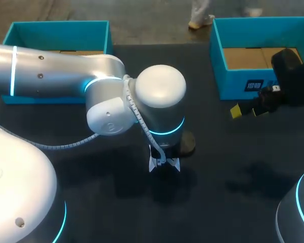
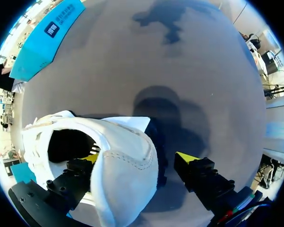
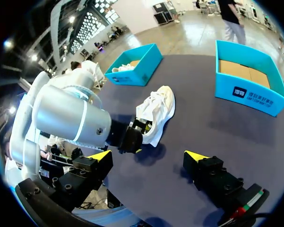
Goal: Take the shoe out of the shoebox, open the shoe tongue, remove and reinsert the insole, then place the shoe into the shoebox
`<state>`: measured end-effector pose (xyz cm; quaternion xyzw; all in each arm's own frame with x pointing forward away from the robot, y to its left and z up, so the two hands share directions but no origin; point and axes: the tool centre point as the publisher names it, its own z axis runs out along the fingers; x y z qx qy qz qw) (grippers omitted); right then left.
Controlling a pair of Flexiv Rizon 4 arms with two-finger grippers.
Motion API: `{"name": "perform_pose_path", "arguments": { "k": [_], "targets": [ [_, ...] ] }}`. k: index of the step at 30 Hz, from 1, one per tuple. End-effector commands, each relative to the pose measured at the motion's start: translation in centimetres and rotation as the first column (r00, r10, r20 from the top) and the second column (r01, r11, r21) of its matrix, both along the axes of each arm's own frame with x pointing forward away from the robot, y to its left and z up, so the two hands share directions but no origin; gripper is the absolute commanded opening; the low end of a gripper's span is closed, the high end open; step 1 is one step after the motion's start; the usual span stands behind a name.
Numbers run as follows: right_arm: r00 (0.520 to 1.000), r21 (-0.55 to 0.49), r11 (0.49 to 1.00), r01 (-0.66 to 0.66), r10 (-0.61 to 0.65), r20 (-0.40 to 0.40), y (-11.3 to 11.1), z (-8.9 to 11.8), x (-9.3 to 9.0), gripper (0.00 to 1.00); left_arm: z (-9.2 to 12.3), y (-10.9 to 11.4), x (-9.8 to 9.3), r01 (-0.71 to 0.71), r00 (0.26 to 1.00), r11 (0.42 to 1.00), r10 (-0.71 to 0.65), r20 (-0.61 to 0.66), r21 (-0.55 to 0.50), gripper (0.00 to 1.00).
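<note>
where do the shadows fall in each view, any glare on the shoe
Head view: the left arm darkens the table under it. Left wrist view: an arm-shaped shadow lies ahead of the left gripper; the shoe shows no glare, its opening dark. Right wrist view: a shadow beside the shoe.

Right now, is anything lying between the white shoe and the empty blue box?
No. In the right wrist view, only bare dark table stretches between the shoe and that box.
</note>
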<state>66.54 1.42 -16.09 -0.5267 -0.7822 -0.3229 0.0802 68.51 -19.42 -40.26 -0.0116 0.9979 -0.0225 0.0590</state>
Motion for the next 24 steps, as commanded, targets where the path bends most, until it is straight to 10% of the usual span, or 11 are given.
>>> {"name": "perform_pose_path", "arguments": {
  "k": [1, 4, 11, 12, 24],
  "targets": [
    [1.000, -0.001, 1.000, 0.001, -0.001, -0.001, 0.1, -0.1, 0.1, 1.00, 0.4, -0.2, 0.2, 0.011, 1.000, 1.000, -0.011, -0.004, 0.003, 0.75],
    [1.000, -0.001, 1.000, 0.001, -0.001, -0.001, 0.1, -0.1, 0.1, 1.00, 0.5, -0.3, 0.2, 0.017, 1.000, 1.000, -0.017, -0.007, 0.007, 0.49],
    [1.000, -0.001, 1.000, 0.001, -0.001, -0.001, 0.1, -0.1, 0.1, 1.00, 0.3, -0.4, -0.1, 0.026, 0.999, 1.000, -0.026, -0.036, 0.008, 0.24],
    [1.000, -0.001, 1.000, 0.001, -0.001, -0.001, 0.1, -0.1, 0.1, 1.00, 0.4, -0.3, -0.2, 0.028, 0.999, 1.000, -0.028, -0.040, 0.008, 0.02],
    [1.000, -0.001, 1.000, 0.001, -0.001, -0.001, 0.1, -0.1, 0.1, 1.00, 2.6, 0.3, -1.0, 0.053, 0.996, 0.999, -0.053, -0.065, -0.009, 0.00]
  ]
}}
